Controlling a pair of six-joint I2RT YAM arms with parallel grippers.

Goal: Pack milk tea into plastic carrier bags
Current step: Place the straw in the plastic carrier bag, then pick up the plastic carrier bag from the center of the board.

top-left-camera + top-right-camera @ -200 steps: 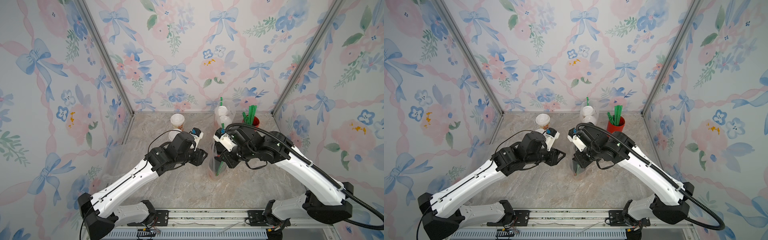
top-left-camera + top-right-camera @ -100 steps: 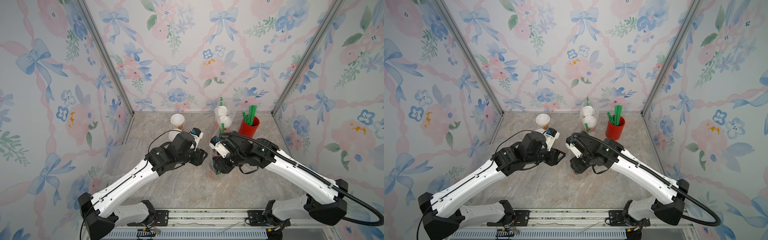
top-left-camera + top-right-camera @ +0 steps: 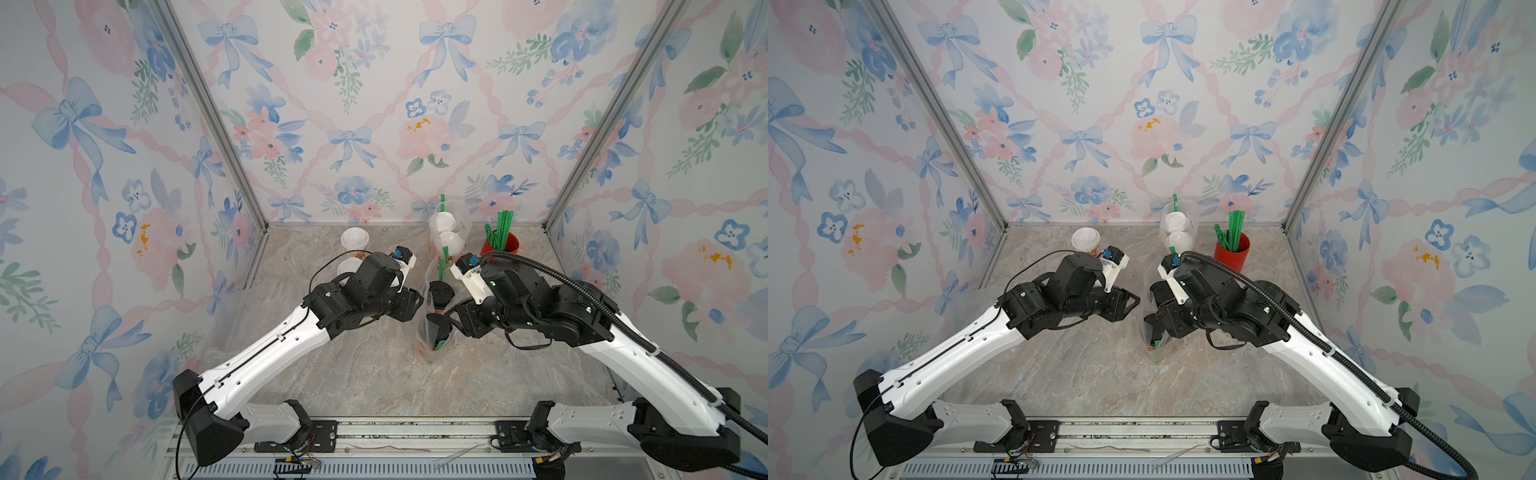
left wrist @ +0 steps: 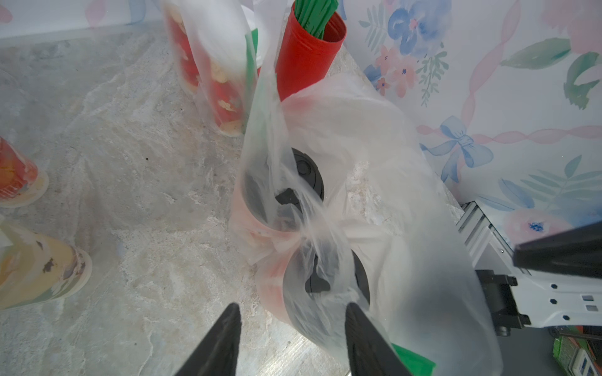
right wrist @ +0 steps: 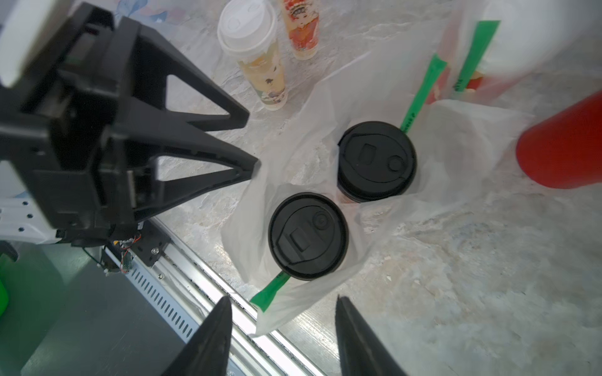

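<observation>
A clear plastic carrier bag (image 3: 432,332) (image 5: 325,107) stands mid-table with two black-lidded milk tea cups (image 5: 377,161) (image 5: 308,236) and green straws inside. My left gripper (image 4: 292,307) (image 3: 415,303) is open at the bag's left side, one finger against the film. My right gripper (image 5: 282,300) (image 3: 451,316) is open on the bag's right, above a bag corner with a green straw, holding nothing. A second bag (image 3: 449,237) with two white-lidded cups stands at the back. Two loose white-lidded cups (image 3: 354,241) (image 3: 348,266) stand back left, one partly behind my left arm.
A plain red cup of green straws (image 3: 500,245) (image 4: 306,58) stands at the back right, close to the packed bag. Floral walls close in three sides. A metal rail (image 3: 374,432) runs along the table's front edge.
My right gripper has opened and let go of the middle bag, and that arm has moved slightly to the right. The left arm has barely moved.
</observation>
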